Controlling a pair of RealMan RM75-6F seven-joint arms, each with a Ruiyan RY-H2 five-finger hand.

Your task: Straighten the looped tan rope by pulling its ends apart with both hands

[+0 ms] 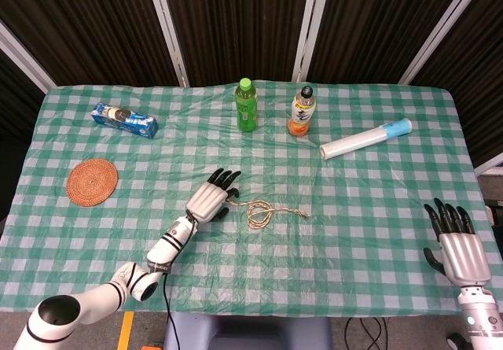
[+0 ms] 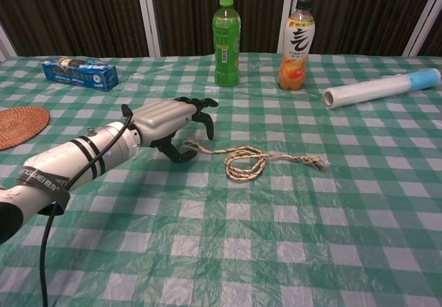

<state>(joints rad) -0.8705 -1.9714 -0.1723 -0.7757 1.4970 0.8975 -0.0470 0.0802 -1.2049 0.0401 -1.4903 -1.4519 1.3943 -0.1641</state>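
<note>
- Near the middle of the table [image 1: 369, 208], which has a green and white checked cloth, lies the tan rope [image 1: 266, 210] [image 2: 253, 161], with a loop in its middle and both ends flat on the cloth.
- The left hand [image 1: 209, 200] [image 2: 168, 121] is just at the left end of the rope. Its fingers [image 2: 202, 107] are spread and bent down over that end, with the thumb low beside it. It holds nothing; I cannot tell whether a fingertip touches the rope.
- The right hand [image 1: 455, 242] is at the right edge of the table, well apart from the rope. Its fingers are spread and it holds nothing. Only the head view shows it.
- At the far side stand a green bottle [image 1: 246, 105] [image 2: 226, 40] and an orange bottle [image 1: 301, 112] [image 2: 296, 43], near each other.
- A white roll [image 1: 365, 138] [image 2: 381, 88] with a blue end lies to the right of the bottles.
- A blue box [image 1: 124, 119] [image 2: 79, 73] lies at the far left, and a round woven mat [image 1: 92, 181] [image 2: 21, 126] is nearer on the same side.
</note>
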